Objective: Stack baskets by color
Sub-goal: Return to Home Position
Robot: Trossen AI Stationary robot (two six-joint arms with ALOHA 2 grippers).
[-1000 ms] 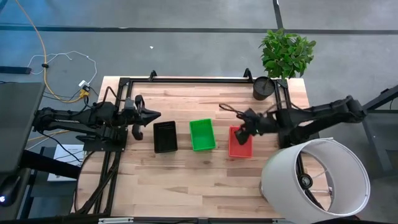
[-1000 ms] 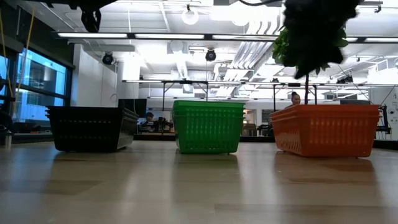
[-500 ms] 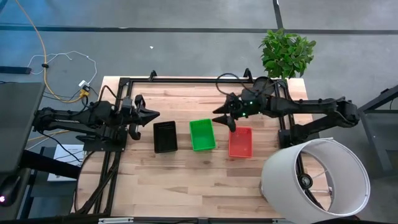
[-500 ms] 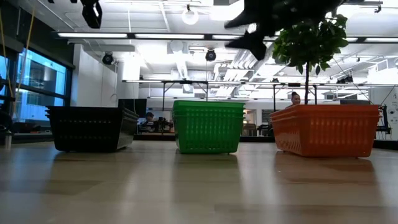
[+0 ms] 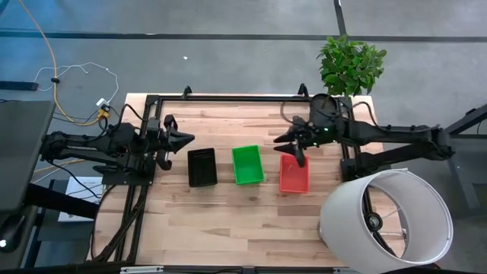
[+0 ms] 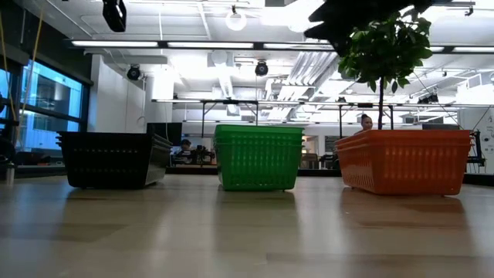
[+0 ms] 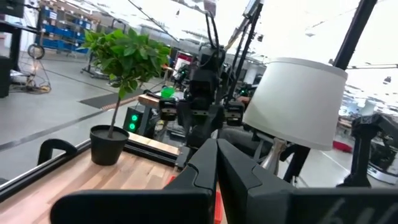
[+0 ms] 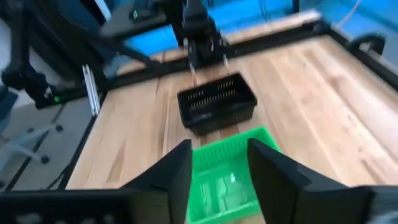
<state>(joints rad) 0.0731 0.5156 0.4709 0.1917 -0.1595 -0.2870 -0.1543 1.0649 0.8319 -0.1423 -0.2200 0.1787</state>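
Right gripper (image 5: 289, 150): released, fingers (image 8: 177, 171) spread with nothing between them. It hangs in the air at the 12 o'clock edge of the orange baskets (image 5: 294, 173), touching none of them. In the low view the arm is a dark shape high above the basket rims. Through the right wrist view the green baskets (image 8: 227, 174) show between the fingers, with the black baskets (image 8: 216, 102) beyond.

Left gripper (image 5: 183, 139): clenched on nothing, the two fingers meeting at a point in its wrist view. It sits at 10 o'clock of the black baskets (image 5: 202, 167), near but apart, with its arm drawn back over the table's 9 o'clock side.

Task items: three piles stand in a row across the middle of the table (image 5: 228, 221), apart from one another. The green baskets (image 5: 247, 164) are central, the black at their 9 o'clock and the orange at their 3 o'clock. All sit flat, and the green pile shows layered rims in the low view.

Other items: a plant pot (image 5: 323, 107) stands at 1 o'clock of the orange baskets, at the table's corner. A white lampshade (image 5: 388, 217) lies at their 4 o'clock.
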